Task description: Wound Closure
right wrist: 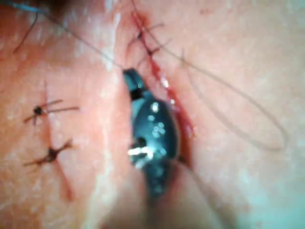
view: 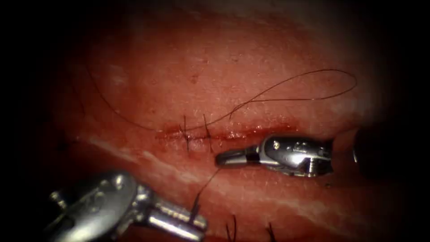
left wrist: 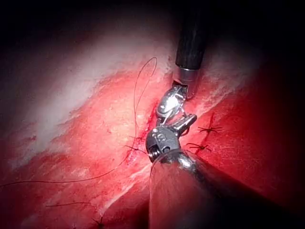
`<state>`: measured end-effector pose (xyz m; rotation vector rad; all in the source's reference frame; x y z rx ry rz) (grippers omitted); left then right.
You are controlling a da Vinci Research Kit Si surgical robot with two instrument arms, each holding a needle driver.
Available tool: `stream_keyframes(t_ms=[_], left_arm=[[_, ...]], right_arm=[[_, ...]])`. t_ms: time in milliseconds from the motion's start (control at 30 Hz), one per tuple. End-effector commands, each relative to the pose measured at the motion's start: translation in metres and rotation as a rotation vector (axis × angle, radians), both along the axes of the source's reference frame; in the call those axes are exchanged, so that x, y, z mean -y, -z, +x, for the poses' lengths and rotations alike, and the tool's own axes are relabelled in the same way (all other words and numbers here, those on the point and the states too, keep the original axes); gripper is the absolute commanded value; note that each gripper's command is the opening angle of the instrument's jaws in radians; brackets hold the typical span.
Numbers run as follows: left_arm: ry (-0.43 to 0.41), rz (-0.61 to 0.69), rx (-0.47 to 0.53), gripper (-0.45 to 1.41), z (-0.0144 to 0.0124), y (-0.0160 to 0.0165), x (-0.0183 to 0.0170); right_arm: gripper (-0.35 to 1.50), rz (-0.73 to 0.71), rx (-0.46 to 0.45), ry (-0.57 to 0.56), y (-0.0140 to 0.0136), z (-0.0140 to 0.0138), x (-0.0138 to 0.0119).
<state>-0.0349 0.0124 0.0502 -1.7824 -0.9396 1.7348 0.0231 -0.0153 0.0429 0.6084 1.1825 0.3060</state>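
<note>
Holding my right end effector (view: 224, 158) closed just near of the cut (view: 215, 133), I seem to grip thread (view: 208, 181) running to my left end effector (view: 197, 222), apparently clamped on the needle.

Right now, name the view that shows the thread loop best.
The endoscope view: the whole thread loop lies open on the tissue, above the cut. The right wrist view shows it blurred, beside the right gripper. The left wrist view shows a narrow loop.
</note>
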Motion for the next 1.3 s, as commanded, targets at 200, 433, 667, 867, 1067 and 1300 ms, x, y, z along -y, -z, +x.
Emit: stream_keyframes(t_ms=[200, 433, 667, 867, 1067, 1300], left_arm=[[0.039, -0.097, -0.084, -0.45, 0.0002, -0.0012, -0.0002], [0.103, -0.213, -0.232, -0.45, 0.0020, -0.0051, -0.0012], [0.155, -0.310, -0.358, -0.45, 0.0041, -0.0097, -0.0018], [0.181, -0.341, -0.415, -0.45, 0.0065, -0.0097, -0.0015], [0.160, -0.331, -0.392, -0.45, 0.0080, -0.0059, 0.0000], [0.126, -0.335, -0.347, -0.45, 0.0078, 0.0002, 0.0014]], right_arm=[[-0.35, 0.060, 0.029, -0.014, 0.0021, -0.0003, 0.0020], [-0.35, 0.080, 0.011, -0.020, 0.0074, 0.0001, 0.0038], [-0.35, 0.113, -0.012, -0.050, 0.0121, 0.0015, 0.0036], [0.79, -0.059, -0.057, -0.072, 0.0116, 0.0009, 0.0025], [1.03, -0.126, -0.058, -0.082, 0.0091, -0.0010, 0.0022], [1.01, -0.159, -0.055, -0.080, 0.0063, -0.0014, 0.0025]])
